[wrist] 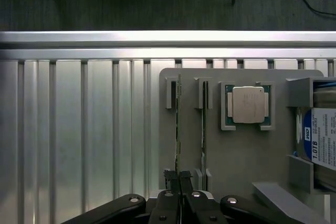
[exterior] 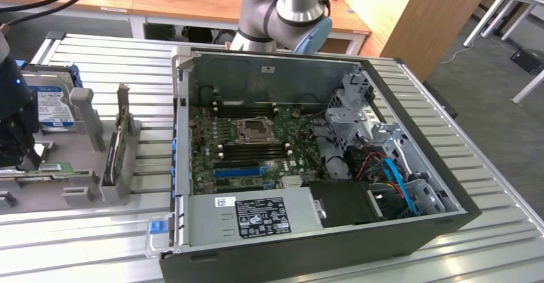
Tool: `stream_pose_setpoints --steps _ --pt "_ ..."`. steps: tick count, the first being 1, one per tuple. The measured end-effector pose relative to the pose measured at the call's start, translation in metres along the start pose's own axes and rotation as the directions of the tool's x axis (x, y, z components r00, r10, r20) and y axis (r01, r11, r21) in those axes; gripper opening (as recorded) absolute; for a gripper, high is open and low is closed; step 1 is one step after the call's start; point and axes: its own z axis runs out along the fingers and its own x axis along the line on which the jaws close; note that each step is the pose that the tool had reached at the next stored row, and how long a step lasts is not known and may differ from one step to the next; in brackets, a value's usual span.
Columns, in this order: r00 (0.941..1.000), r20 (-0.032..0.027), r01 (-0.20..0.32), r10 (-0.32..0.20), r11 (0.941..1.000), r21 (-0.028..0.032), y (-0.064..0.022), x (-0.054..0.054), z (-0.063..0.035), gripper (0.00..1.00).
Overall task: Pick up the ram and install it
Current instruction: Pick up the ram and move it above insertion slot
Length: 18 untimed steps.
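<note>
The ram (wrist: 178,124) hangs on edge above the grey parts holder (wrist: 236,156), seen as a thin green line. My gripper (wrist: 178,176) is shut on one end of it, with the black fingertips (wrist: 170,176) pressed against both faces. A second stick (wrist: 203,124) stands in the slot beside it. In the exterior view the gripper (exterior: 24,155) hangs over the holder (exterior: 85,197) at the exterior view's left, well away from the open computer case (exterior: 408,187).
On the holder lie a CPU (wrist: 248,104) and a hard drive (wrist: 320,140) with a blue-and-white label. Inside the case the motherboard (exterior: 246,146) shows its CPU socket, memory slots and a blue slot strip (exterior: 238,170). A ribbed metal table (wrist: 79,129) lies under everything.
</note>
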Motion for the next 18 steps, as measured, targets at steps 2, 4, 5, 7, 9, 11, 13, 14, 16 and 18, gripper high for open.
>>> stream_pose_setpoints --steps 2,4,5,7,9,11,13,14,16,18 --pt "1.0 -0.0001 0.0 0.0 1.0 0.0 0.0001 0.0 -0.003 0.12" --pt "1.0 -0.0001 0.0 0.0 1.0 -0.0001 0.0002 0.0 -0.0063 0.12" --pt "1.0 -0.0001 0.0 0.0 1.0 0.0 0.0002 0.0 -0.0081 0.12" --pt "1.0 -0.0001 0.0 0.0 1.0 0.0 0.0004 0.0 -0.0119 0.12" --pt "1.0 -0.0001 0.0 0.0 1.0 0.0 0.0005 0.0 -0.0159 0.12" --pt "1.0 -0.0001 0.001 -0.001 1.0 -0.0001 0.0006 0.0 -0.0197 0.12" --pt "1.0 -0.0001 0.001 -0.001 1.0 0.0 0.0006 0.0 -0.0227 0.12" --pt "1.0 -0.0001 0.001 -0.001 1.0 0.0 0.0007 0.0 -0.0244 0.12" --pt "1.0 -0.0001 0.001 -0.001 1.0 0.0 0.0007 0.0 -0.0287 0.12" --pt "1.0 -0.0001 0.001 -0.001 1.0 -0.0001 0.0008 0.0 -0.0327 0.12"
